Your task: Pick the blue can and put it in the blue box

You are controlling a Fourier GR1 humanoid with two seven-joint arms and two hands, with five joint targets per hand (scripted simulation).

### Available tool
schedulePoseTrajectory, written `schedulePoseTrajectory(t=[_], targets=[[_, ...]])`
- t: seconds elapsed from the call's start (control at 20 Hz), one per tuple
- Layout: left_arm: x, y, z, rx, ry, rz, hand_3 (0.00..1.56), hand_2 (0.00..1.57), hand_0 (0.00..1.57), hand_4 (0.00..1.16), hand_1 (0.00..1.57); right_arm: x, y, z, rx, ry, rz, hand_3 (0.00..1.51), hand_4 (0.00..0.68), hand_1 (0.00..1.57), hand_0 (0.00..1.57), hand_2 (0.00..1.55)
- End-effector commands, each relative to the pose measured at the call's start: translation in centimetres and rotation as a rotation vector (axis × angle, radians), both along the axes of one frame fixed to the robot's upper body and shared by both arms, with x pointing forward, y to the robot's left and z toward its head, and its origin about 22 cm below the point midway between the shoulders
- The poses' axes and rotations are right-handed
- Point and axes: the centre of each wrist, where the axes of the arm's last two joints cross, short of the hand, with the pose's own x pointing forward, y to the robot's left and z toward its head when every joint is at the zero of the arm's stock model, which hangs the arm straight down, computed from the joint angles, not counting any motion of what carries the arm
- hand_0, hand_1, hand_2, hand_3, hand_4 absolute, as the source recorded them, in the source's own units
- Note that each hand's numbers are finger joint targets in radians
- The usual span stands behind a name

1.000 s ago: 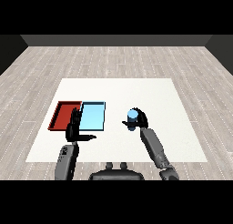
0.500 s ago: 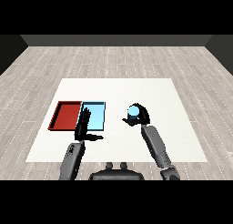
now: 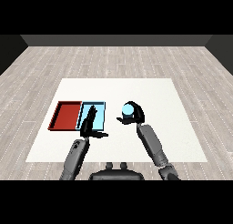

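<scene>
One blue can (image 3: 128,110), right hand (image 3: 134,116) curled round it for carrying, right of the blue tray (image 3: 101,113)'s right edge. Left hand (image 3: 89,124), fingers straight, moving right over that tray's near edge.

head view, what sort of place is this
Probably a bare tabletop test room: a white table on grey plank flooring, dark walls, and only a red tray, a light blue tray and a blue can.
</scene>
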Motion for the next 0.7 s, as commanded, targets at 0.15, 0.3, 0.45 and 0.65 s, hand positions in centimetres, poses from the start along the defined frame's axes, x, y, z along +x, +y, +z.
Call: schedulePoseTrajectory(t=[0.15, 0.3, 0.45, 0.65], targets=[[0.2, -1.5, -0.6, 0.02, -0.003, -0.026, 0.0, 0.0, 0.0, 0.0, 0.0, -2.1, -0.4, -0.2, 0.007, -0.018, 0.024, 1.41, 0.661, 1.43, 1.43, 1.43], [1.4, -5.2, -1.0, 0.049, 0.017, -0.057, 0.0, 0.0, 0.0, 0.0, 0.0, -0.6, 1.0, 2.3, 0.014, -0.033, 0.028, 1.41, 0.669, 1.43, 1.43, 1.44], [2.2, -3.9, -1.0, 0.012, 0.046, -0.075, 0.0, 0.0, 0.0, 0.0, 0.0, -0.3, 2.8, 2.0, 0.0, -0.02, 0.051, 1.41, 0.661, 1.42, 1.42, 1.45], [1.2, -4.7, -1.5, 0.026, 0.08, -0.064, 0.0, 0.0, 0.0, 0.0, 0.0, 0.0, 3.5, 5.3, 0.008, -0.033, 0.064, 1.42, 0.663, 1.41, 1.41, 1.45]])
